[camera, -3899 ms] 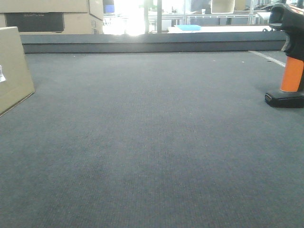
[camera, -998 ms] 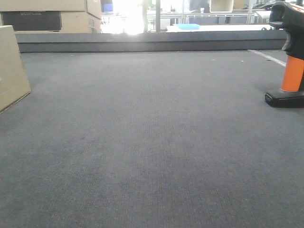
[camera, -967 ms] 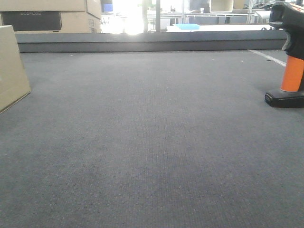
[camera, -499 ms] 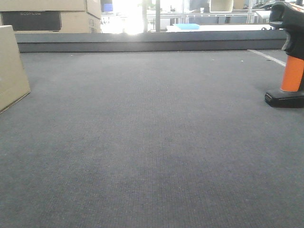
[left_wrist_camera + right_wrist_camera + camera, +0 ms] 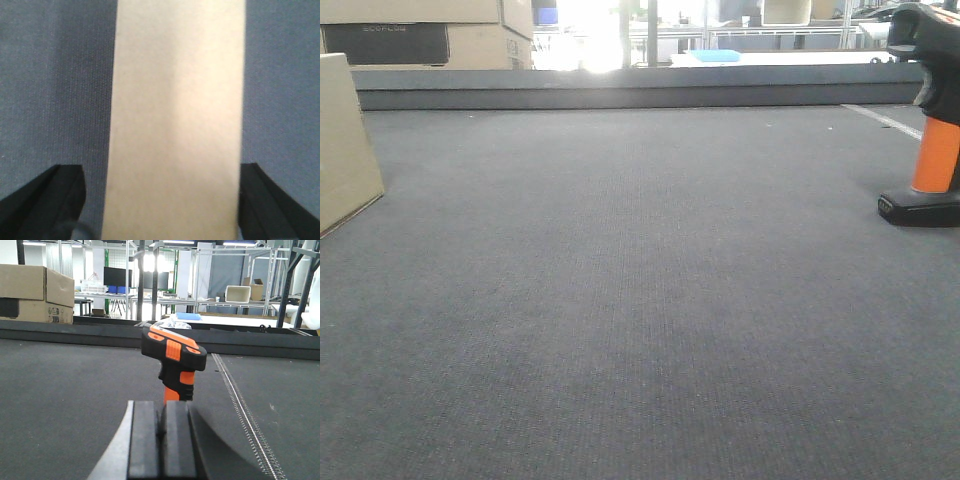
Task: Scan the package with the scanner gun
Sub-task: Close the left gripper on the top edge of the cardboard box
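Left hand point(image 5: 159, 170) is hanging wide open astride the package point(image 5: 175, 100), left on the bench point(image 5: 640, 300). Right hand point(image 5: 161, 407), pinched shut and empty, is facing the upright scanner gun point(image 5: 172, 357); advancing unopened could topple it.

It looks like a robotics lab in an industrial hall: beyond the far rim of the dark grey felt-covered surface point(image 5: 640, 300) stand metal frame racks point(image 5: 141, 290), a monitor point(image 5: 118, 276), a beige bin point(image 5: 238, 293) and, far left, stacked cardboard cartons point(image 5: 30, 282), under ceiling strip lights point(image 5: 240, 243).
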You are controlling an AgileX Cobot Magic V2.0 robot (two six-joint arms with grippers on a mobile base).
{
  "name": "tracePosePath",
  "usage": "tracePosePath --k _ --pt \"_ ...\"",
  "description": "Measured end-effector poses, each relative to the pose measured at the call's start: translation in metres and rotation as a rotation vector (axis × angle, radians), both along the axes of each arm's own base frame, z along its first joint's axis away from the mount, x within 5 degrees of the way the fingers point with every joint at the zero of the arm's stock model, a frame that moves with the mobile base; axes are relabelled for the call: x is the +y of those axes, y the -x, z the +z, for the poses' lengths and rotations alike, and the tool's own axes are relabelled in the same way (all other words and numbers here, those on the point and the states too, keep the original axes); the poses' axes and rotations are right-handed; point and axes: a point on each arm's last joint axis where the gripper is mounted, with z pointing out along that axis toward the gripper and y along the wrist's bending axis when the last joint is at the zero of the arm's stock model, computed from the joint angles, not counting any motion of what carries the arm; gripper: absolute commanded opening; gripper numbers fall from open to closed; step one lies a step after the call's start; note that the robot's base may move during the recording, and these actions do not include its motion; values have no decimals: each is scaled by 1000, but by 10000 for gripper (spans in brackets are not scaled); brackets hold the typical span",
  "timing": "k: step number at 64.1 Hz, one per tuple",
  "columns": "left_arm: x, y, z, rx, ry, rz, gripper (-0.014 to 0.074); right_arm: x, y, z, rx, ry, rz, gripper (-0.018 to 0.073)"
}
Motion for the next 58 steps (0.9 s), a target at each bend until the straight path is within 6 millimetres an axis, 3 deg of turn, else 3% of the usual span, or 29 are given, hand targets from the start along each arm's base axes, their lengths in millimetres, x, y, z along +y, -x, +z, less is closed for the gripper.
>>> tracePosePath --k 9,23,43,58 --pt "1 -5 -8 17 3 0 288 0 0 0 0 0 0 -168" --pt "1 -5 -8 17 5 0 -111 0 0 0 0 0 0 -168" --pt "-5 -5 -2 22 48 -1 -111 0 0 0 0 0 0 -168" --pt "-58 0 37 -63 102 -9 -111 0 0 0 0 0 0 -168"
